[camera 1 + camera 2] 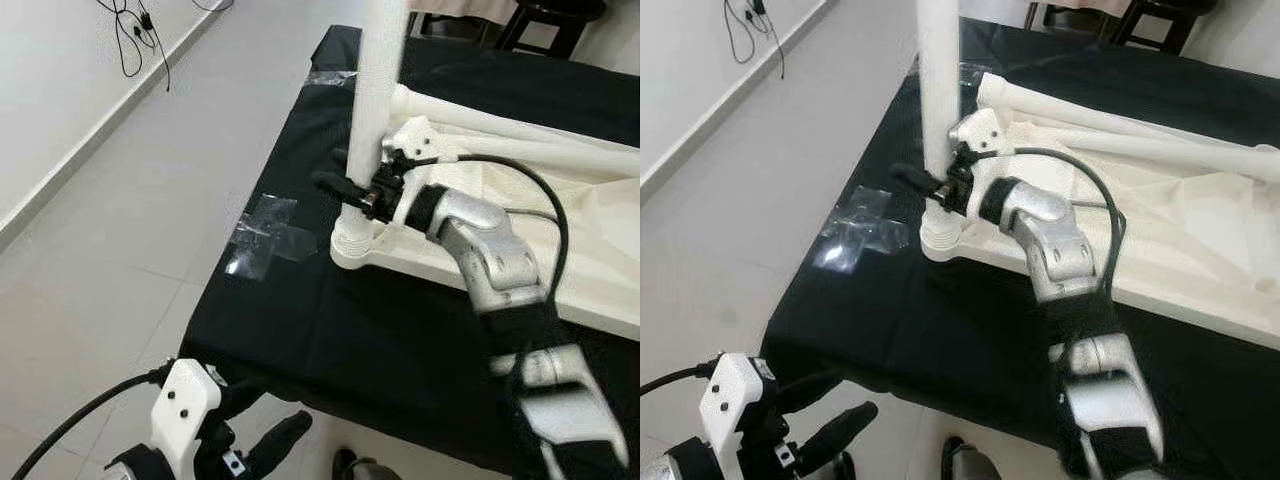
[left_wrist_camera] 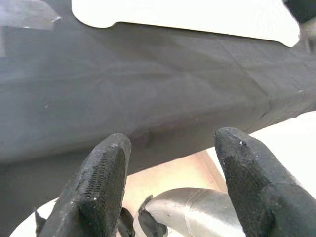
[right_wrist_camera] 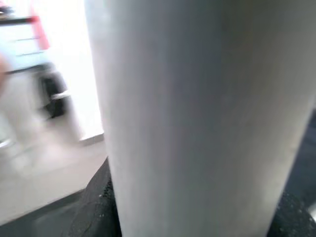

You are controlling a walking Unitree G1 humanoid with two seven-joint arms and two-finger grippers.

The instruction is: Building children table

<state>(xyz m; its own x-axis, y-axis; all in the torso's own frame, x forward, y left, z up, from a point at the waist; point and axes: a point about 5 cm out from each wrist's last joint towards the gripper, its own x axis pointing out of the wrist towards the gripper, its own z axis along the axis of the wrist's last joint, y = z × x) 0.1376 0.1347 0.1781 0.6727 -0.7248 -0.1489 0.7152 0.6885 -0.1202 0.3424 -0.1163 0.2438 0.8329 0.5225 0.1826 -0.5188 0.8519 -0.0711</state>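
Observation:
A white table top [image 1: 590, 270] lies upside down on the black-covered table [image 1: 330, 330]. One white leg [image 1: 375, 90] stands upright in the corner socket [image 1: 350, 245] nearest me. My right gripper [image 1: 345, 190] is shut on this leg just above the socket; the right wrist view has the leg [image 3: 197, 113] close up between the black fingers [image 3: 96, 207]. Two more white legs [image 1: 520, 135] lie across the top farther back. My left gripper [image 2: 170, 182] hangs open above table height by the table's near edge, holding nothing.
Clear tape patches [image 1: 265, 235] stick to the black cloth left of the socket. Grey tiled floor [image 1: 120, 220] lies to the left, with black cables [image 1: 135, 35] by the wall. Dark chair legs [image 1: 540, 25] stand beyond the far edge. A shoe [image 1: 345, 465] shows near my feet.

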